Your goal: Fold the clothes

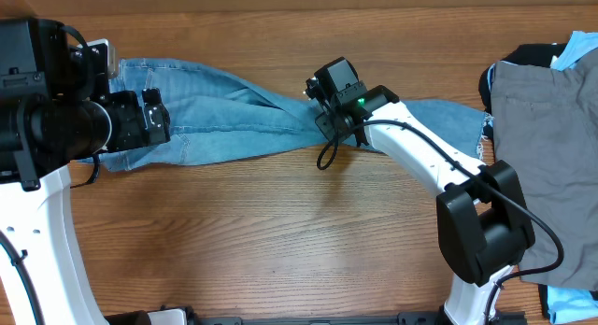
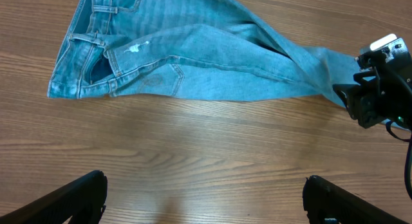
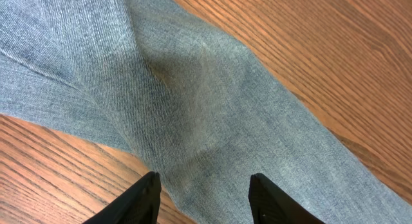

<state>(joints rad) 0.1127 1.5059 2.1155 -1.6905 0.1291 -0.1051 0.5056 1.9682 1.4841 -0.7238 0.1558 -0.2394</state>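
Note:
The light-blue jeans lie stretched across the far side of the wooden table, waistband and pockets to the left, one leg trailing right. My right gripper hangs over the twisted middle of that leg. Its fingers stand apart with denim between them, and nothing is visibly pinched. In the overhead view this right gripper sits right on the twist. My left gripper is wide open above bare wood, a little nearer than the waistband, holding nothing; overhead the left gripper is by the jeans' left end.
More clothes are piled at the right edge: grey trousers on top, a black garment and a pale-blue one behind them. The right arm's base stands at the front right. Bare wooden table fills the front.

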